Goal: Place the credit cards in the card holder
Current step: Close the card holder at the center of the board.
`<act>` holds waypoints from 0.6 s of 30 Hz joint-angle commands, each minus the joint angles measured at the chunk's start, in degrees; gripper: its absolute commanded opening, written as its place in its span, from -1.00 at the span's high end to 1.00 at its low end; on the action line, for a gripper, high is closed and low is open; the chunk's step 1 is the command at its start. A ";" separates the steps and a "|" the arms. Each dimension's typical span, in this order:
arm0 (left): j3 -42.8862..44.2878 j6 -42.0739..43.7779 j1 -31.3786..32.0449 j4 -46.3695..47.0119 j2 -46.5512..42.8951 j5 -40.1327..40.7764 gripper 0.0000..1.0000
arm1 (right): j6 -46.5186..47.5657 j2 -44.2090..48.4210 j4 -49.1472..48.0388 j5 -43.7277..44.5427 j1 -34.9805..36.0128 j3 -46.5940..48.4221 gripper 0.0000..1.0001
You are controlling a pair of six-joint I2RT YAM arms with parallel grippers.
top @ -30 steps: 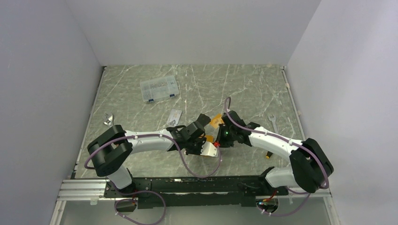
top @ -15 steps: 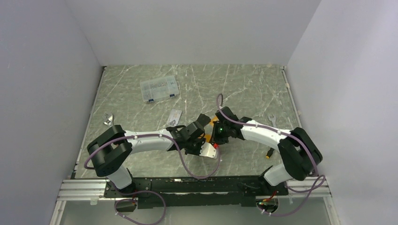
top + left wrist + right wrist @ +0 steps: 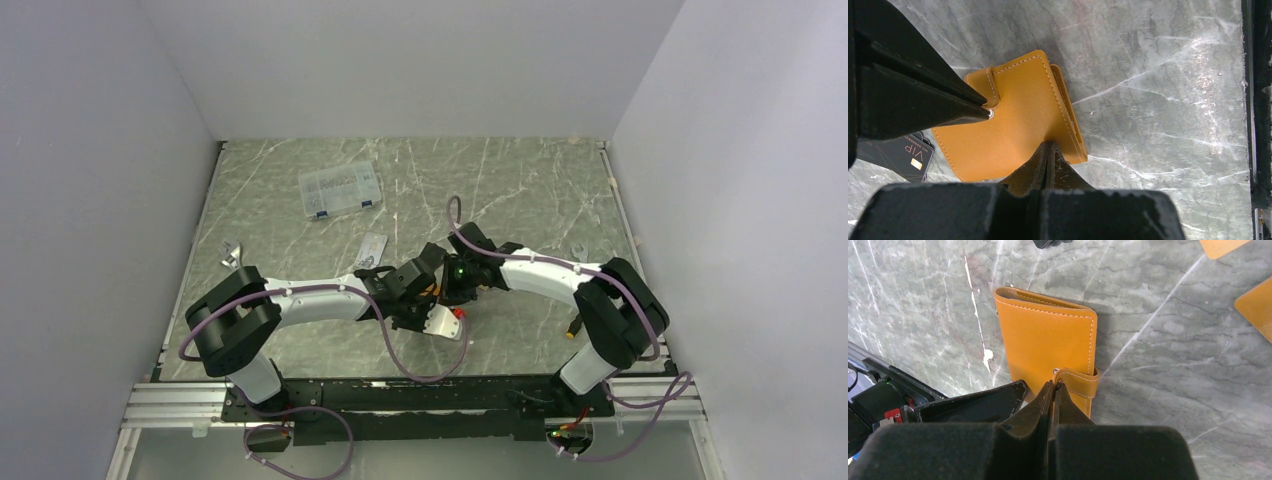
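Right arm swung in leftward over the last second, seen from overhead. Its forearm now covers the spot where an orange card showed before. The right pincer [image 3: 1053, 386] has come to meet the left one over the middle of the counter [image 3: 1158, 100]. Left arm: no change that we can note.

Right pincer: clenched, fingers pressed flat together, grasping nothing that we can make out. Its tip sits at the snap tab [image 3: 1079, 382] of the card holder [image 3: 1048, 340], touching it at the stud.

Left pincer [image 3: 1048, 150]: likewise clenched, nothing between the fingers. Its tip is down on the card holder's cover near one edge, a little way from the tab.

Card holder: orange, stitched, folded shut, lying flat on the grey-veined counter with both pincer tips on it and the tab wrapped over the cover.

Black card [image 3: 900, 152], marked VIP, lies flat at one corner of the card holder. We cannot tell whether it runs underneath.

Two orange cards [image 3: 1255, 302] lie on the counter beyond the card holder in the right wrist view. Both are cut by the frame edge and are apart from the holder.

Farther out, overhead:
- One pale card [image 3: 370, 245] lies alone, left of where the pincers meet.
- Clear compartment box [image 3: 340, 188] sits beyond that, toward the far left.
- Wrench [image 3: 232, 256] lies near the left rim.

Every card we see lies outside the card holder.
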State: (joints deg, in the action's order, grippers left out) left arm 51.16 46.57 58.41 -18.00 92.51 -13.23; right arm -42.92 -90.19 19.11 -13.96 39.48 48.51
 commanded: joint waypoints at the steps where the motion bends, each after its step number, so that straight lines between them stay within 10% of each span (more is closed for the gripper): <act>1: -0.17 0.70 -0.05 -4.35 0.44 -2.32 1.00 | 1.63 -2.26 -1.37 -1.55 1.16 2.81 1.00; 18: -0.76 1.10 -0.10 -4.43 0.11 -2.20 1.00 | 7.40 -11.86 8.61 2.28 6.99 9.02 1.00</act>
State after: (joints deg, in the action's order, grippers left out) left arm 51.16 46.92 58.30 -19.64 92.23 -13.67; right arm -38.37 -96.92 21.63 -13.15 43.11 55.79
